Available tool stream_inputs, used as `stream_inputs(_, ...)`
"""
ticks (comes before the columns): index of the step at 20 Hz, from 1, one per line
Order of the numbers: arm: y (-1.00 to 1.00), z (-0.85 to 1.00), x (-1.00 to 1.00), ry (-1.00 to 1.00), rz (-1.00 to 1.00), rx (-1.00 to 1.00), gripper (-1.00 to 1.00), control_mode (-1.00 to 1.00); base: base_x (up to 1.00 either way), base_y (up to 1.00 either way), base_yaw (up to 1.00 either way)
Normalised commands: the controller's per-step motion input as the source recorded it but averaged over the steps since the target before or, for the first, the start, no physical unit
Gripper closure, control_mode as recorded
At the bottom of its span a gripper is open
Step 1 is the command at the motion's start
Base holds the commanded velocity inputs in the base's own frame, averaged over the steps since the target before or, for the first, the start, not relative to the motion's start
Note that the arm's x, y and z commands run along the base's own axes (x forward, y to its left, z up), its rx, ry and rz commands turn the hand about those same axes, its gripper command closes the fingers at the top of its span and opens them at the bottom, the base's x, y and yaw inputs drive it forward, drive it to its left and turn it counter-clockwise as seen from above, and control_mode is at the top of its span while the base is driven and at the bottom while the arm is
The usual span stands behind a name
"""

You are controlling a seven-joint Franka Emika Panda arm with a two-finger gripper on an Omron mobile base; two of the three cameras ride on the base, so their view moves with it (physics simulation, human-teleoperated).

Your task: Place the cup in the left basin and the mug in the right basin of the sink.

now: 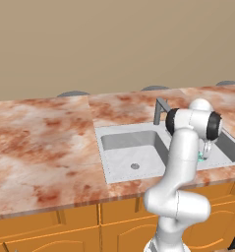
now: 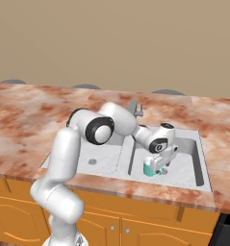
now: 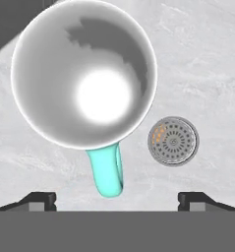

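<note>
Teal-green mug with white inside, upright on floor of pale marbled right basin, handle sideways, near round drain.

From behind the arm on its left, we look forward and down across the tabletop to the sink. From behind on its right, we see that same sink and tabletop. Close in, we look straight down from the hand into a mug beside a drain.
</note>
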Motion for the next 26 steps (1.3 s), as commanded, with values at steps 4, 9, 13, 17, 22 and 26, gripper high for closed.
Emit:
stream_inputs(4,0.0,0.34,-0.18,0.0,0.0,0.0,-1.0,-1.0,0.0,0.0,0.0)
stream_inputs(9,0.01,0.41,-0.19,0.0,-0.02,0.0,-1.0,-1.0,0.0,0.0,0.0)
stream_inputs(13,0.06,0.44,-0.23,0.0,-0.07,0.0,-1.0,-1.0,0.0,0.0,0.0)
stream_inputs(17,0.12,0.45,-0.26,0.0,-0.13,0.0,-1.0,-1.0,0.0,0.0,0.0)
stream_inputs(22,0.19,0.42,-0.29,0.0,-0.25,0.0,-1.0,-1.0,0.0,0.0,0.0)
stream_inputs(26,0.25,0.37,-0.27,0.0,-0.36,0.0,-1.0,-1.0,0.0,0.0,0.0)
